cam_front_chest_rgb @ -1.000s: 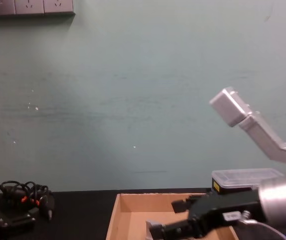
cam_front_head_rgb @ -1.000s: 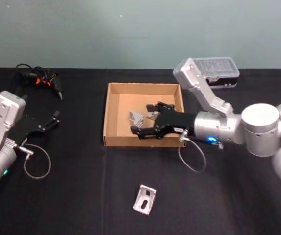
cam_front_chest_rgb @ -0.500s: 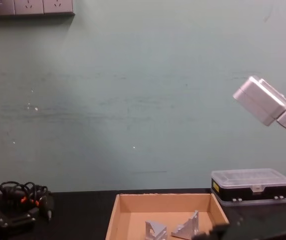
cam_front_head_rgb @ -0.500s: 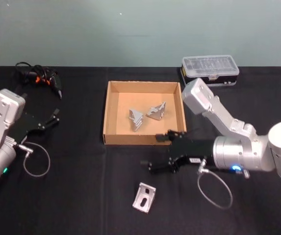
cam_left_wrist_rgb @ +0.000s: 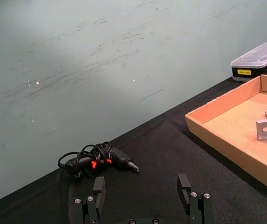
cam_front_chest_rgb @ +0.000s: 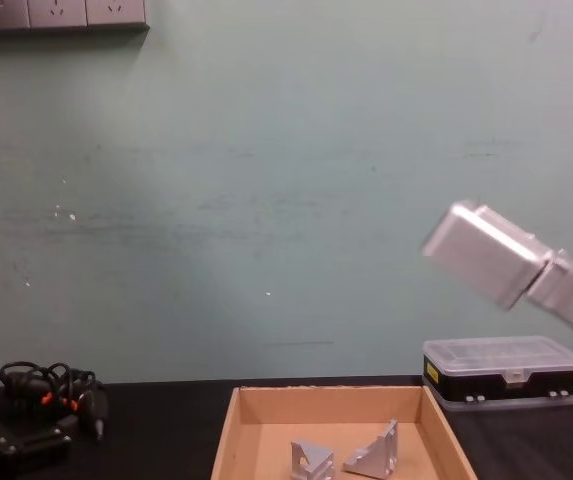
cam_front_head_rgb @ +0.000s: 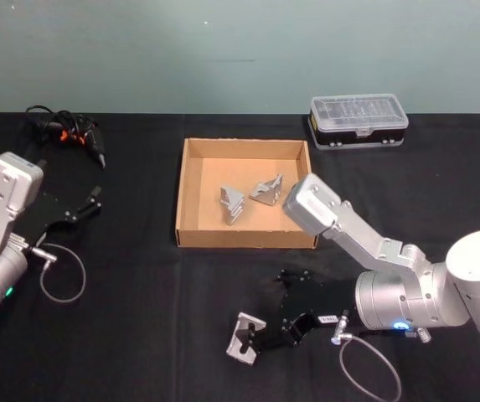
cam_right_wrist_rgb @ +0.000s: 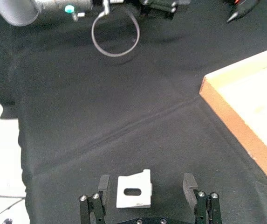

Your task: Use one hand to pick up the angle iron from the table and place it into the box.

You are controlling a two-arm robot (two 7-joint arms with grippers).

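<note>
Step in hand: grasp. The right gripper (cam_right_wrist_rgb: 146, 183) is low over the counter (cam_front_head_rgb: 139, 335). Its fingers (cam_right_wrist_rgb: 188, 183) are spread wide and hold nothing. The loose angle iron (cam_right_wrist_rgb: 133, 192) lies on the counter between them, nearer one finger. Centre the gripper on the part, descend until the fingers flank its edges, then close squarely. An off-centre close is likely to skid or rotate it. The box (cam_front_head_rgb: 179, 209), well apart, contains two stored angle irons (cam_front_head_rgb: 233, 203). The left gripper (cam_left_wrist_rgb: 142, 186) is parked at the counter's left, open and empty.
</note>
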